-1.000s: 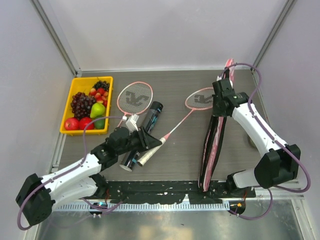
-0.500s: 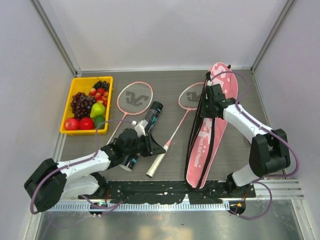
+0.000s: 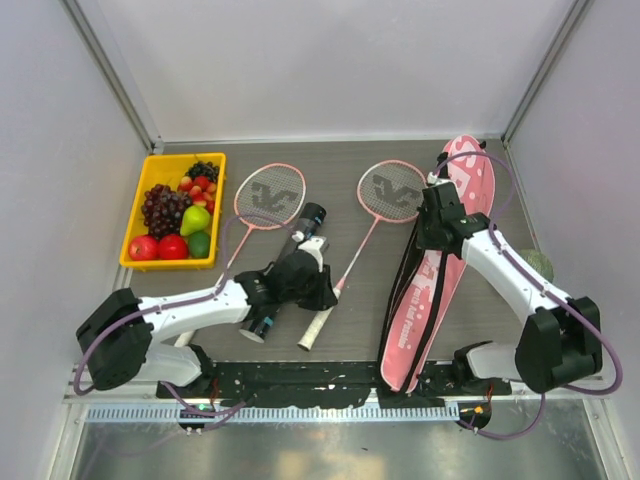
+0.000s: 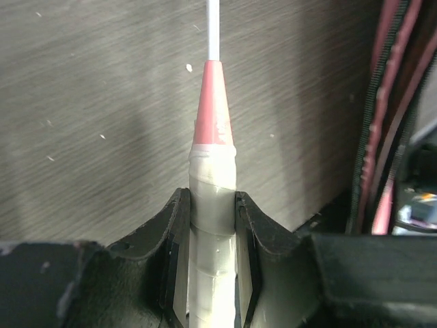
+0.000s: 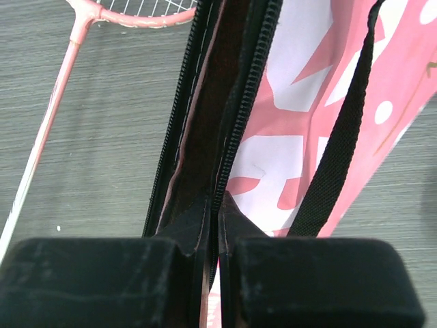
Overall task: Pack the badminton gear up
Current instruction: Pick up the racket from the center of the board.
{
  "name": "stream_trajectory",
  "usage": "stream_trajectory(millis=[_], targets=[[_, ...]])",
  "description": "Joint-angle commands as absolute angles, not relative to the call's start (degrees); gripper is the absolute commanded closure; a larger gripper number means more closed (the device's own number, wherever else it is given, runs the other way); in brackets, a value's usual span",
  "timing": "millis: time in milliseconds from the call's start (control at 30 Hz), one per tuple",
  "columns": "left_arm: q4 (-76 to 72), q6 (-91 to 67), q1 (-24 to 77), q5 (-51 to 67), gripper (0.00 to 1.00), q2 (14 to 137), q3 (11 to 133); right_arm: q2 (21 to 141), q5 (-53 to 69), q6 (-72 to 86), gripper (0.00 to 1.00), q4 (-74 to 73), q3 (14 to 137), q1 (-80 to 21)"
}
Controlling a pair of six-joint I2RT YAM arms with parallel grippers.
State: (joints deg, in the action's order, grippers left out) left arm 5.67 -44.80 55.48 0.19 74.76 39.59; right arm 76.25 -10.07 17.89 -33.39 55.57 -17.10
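Dark wood-grain table (image 3: 340, 160). The pink "Youth And Passion" bag (image 3: 464, 175) lay lengthwise on the right side, running from the far right corner to the near edge. It was unzipped along its left side and showed a dark lining; what was inside could not be told. The right gripper (image 5: 217, 222) was clenched on the bag's zipper edge, beside a black strap (image 5: 341, 150). The yellow tray (image 3: 185, 157) sat far left and held dark grapes (image 3: 163, 208), a green pear (image 3: 195, 220), red apples (image 3: 143, 247) and small red fruit (image 3: 198, 187). The left racket (image 3: 270, 195) lay flat just right of the tray. The right racket (image 3: 392, 190) lay mid-table, its white handle grasped by the left gripper (image 4: 212, 212). The dark tube (image 3: 308, 225) lay between the rackets, partly under the left arm.
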Motion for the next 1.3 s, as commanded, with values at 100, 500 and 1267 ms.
stream_trajectory(millis=[100, 500, 1267], targets=[[21.8, -37.2, 60.2, -19.2, 0.97, 81.6, 48.4, 71.3, -12.3, 15.0, 0.95, -34.9, 57.7, -17.1], [28.2, -35.9, 61.8, -18.7, 0.72, 91.8, 54.7, 65.9, -13.3, 13.7, 0.95, -37.0, 59.1, -16.8], [37.7, -34.6, 64.0, -20.0, 0.42, 97.5, 62.6, 58.8, -14.1, 12.0, 0.95, -39.9, 59.5, -15.0]])
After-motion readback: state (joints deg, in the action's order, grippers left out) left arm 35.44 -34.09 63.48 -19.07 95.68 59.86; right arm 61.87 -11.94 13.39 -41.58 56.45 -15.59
